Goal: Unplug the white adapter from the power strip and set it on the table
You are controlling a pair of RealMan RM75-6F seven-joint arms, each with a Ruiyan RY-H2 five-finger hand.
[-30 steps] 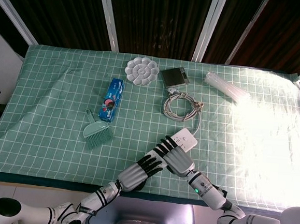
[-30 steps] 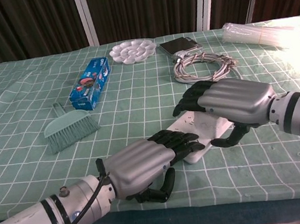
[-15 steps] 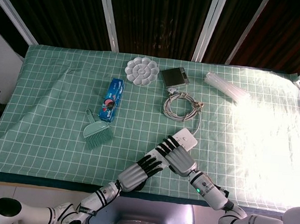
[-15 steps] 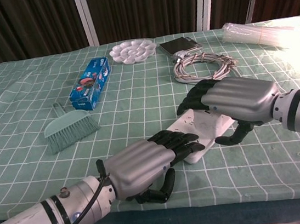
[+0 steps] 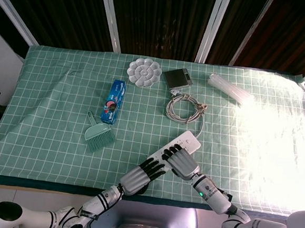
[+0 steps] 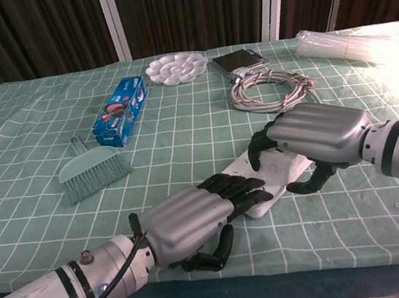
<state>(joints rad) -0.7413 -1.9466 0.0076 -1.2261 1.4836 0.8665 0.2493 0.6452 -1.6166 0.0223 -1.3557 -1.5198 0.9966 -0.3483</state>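
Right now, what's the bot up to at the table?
Both hands are on the white power strip near the front edge of the green checked tablecloth. The left hand presses its fingertips on the strip's near end, apparently to steady it. The right hand arches over the strip's middle with fingers curled down, where the white adapter would be; the hand hides it, so a grip cannot be confirmed. Nothing has been set on the table yet.
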